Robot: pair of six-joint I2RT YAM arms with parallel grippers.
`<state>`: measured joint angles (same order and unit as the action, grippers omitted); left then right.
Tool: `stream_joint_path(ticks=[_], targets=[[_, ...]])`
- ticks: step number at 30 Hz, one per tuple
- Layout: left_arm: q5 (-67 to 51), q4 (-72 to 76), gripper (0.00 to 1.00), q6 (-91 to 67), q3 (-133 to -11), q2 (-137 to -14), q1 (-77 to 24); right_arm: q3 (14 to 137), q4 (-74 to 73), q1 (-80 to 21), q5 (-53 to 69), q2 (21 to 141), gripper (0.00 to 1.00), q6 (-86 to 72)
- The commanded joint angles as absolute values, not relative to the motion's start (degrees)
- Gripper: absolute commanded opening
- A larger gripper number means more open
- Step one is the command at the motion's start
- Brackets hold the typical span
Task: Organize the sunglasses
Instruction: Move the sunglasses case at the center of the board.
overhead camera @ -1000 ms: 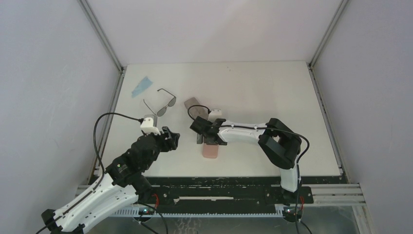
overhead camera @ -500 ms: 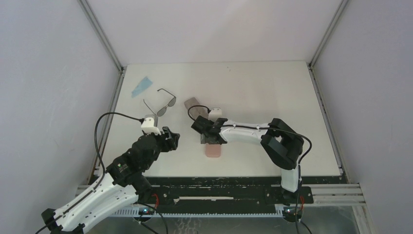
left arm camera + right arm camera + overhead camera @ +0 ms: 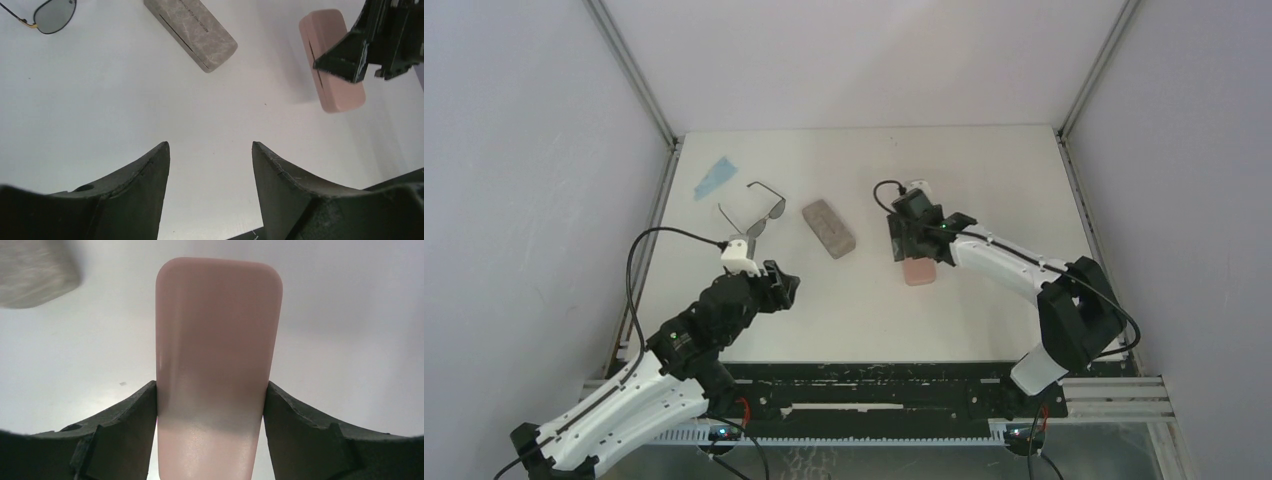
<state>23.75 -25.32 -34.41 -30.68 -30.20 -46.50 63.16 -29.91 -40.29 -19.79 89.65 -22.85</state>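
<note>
Bright, even light fills the scene, and the white table [image 3: 984,170] carries only faint, soft shadows. The overhead view is sharp. In the right wrist view the pink case [image 3: 218,330] looks soft, with a pale sheen near the dark fingers [image 3: 125,415]. The grey case [image 3: 35,270] in the corner is blurred.

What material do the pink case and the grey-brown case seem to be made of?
The pink case looks like smooth plastic or faux leather: even colour, soft sheen. The grey-brown case looks like textured fabric or marbled faux leather: mottled surface, thin seam line.
</note>
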Motion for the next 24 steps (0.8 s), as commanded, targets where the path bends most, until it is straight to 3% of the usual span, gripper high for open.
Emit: stream_joint_path(ticks=[1, 11, 24], targets=[[20.14, -22.76, 0.65, -35.29, -30.7, -30.9, -46.6, 62.84, -24.46, -31.88, -11.45, 87.91, 0.39, -8.49], [18.17, -24.43, 0.65, -35.03, -31.2, -32.04, -46.58, 64.48, -20.64, -12.6, 2.61, 94.88, 0.37, 0.4], [20.46, -22.62, 0.65, -34.96, -33.13, -36.1, -46.63, 69.88, -21.57, -4.05, 2.66, 106.03, 0.46, 3.97]])
